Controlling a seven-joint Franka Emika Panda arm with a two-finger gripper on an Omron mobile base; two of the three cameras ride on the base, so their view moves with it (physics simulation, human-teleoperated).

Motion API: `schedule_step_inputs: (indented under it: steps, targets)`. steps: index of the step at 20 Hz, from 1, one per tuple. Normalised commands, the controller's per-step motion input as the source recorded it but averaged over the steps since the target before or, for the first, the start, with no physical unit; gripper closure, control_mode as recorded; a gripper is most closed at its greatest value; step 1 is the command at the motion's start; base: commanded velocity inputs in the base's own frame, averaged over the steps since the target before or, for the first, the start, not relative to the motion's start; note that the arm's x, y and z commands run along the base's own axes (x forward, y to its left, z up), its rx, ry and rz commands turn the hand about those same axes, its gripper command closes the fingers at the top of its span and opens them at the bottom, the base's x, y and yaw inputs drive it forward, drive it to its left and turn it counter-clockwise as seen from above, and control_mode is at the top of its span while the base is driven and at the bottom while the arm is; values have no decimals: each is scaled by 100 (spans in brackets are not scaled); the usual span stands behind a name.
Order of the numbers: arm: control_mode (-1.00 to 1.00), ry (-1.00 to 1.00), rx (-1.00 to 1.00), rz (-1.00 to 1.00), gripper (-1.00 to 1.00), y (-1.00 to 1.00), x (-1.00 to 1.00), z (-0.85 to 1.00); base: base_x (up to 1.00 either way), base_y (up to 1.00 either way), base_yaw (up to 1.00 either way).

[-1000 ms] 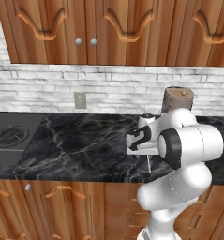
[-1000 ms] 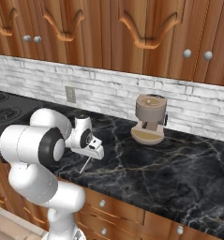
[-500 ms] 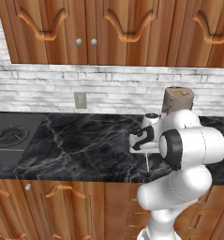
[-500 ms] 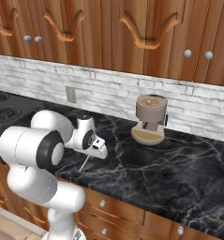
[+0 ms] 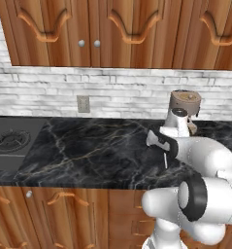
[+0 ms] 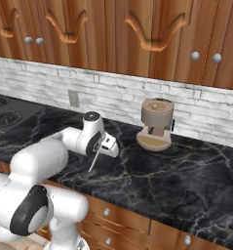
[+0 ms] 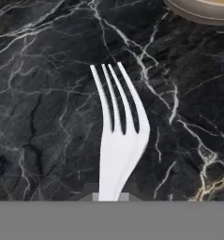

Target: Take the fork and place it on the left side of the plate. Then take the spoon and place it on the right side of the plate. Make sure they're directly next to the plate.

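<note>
The counter is a slab of black marble streaked with thin white and tan veins, running the whole width of both base views. Behind it stands a backsplash of pale grey-white brick with a small beige wall outlet set into it, and above that hangs a row of reddish-brown wooden cabinets with carved curved panels and small round silver knobs. Matching wooden drawers with silver knobs run below the counter edge. At the far left of the left base view a dark stove burner sits level with the marble.

Near the backsplash stands a squat brown-and-tan round appliance on a round tan base — its rim shows as a curved tan edge at the top right of the hand view.

The two-finger gripper on the white arm hangs above the marble, its jaws pressed together on the handle of the thin silver metal fork. The fork is lifted clear of the counter — from the right base view it slants down from the gripper as a thin pale line, and in the hand view its four prongs point away over the bare veined stone.
</note>
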Motion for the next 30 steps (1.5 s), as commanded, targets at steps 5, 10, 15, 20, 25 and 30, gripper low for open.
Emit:
schedule_step_inputs:
  steps: [5,10,15,20,25,30]
  targets:
    - [-100,-2,6,0,100,-1,-54,100,0,0,0]
    - [-100,-10,1,0,100,0,-93,70,0,0,0]
    - [-100,-8,0,1,100,0,-39,22,0,0,0]
    - [-100,0,0,2,100,0,0,0,0,0,0]
    - [100,-1,0,1,100,0,0,0,-39,0,12]
    - [100,0,0,0,100,0,0,0,-88,-1,26]
